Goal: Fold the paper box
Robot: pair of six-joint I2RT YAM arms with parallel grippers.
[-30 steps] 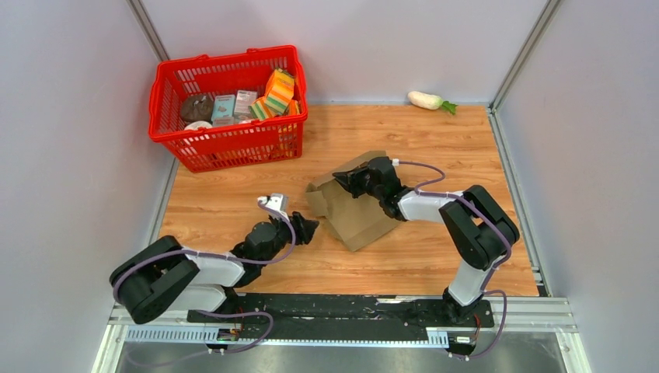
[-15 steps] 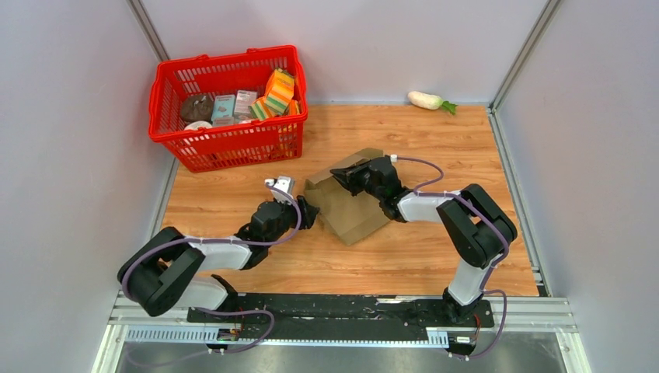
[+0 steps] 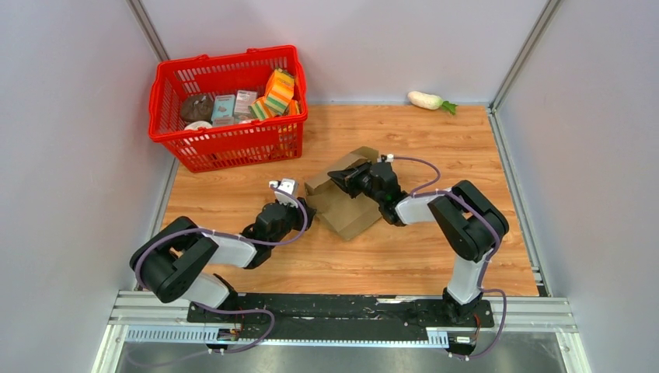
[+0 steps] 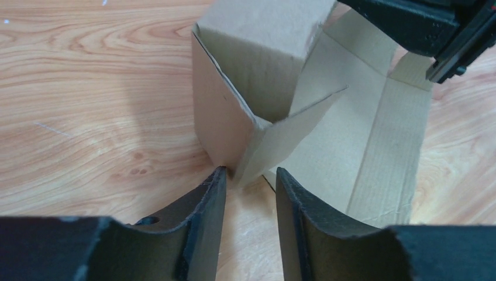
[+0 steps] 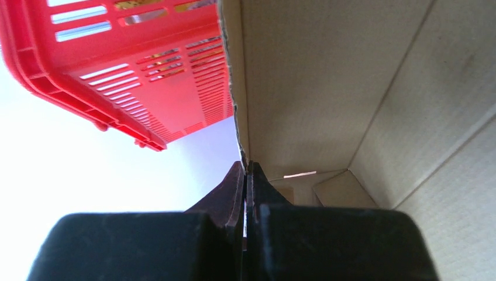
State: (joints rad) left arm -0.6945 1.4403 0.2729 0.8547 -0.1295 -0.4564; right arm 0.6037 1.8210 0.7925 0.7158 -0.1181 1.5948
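A rectangular table (image 3: 435, 256) with a wood-grain surface of warm orange planks is seen filling the middle of the top view. A red plastic basket (image 3: 233, 151) with slotted lattice walls is set in the upper left of that view, packed with small colourful packets. The paper box (image 3: 346, 214), of plain brown matte cardboard with fine corrugation lines, is found at the centre of the table, lower right of the basket. It is half raised: creased panels stand upright in a corner while one broad panel lies flat on the wood.

The left gripper (image 4: 250, 171) is seen at the bottom of its wrist view, its two dark, rough-edged fingers held apart, with a pointed flap corner of the box just at the mouth of the gap, not clamped. The right gripper (image 5: 246, 167) is pressed together on the thin, ragged edge of an upright cardboard wall.

A small, smooth white radish (image 3: 426, 99) with a green tip lies at the table's far edge, upper right.
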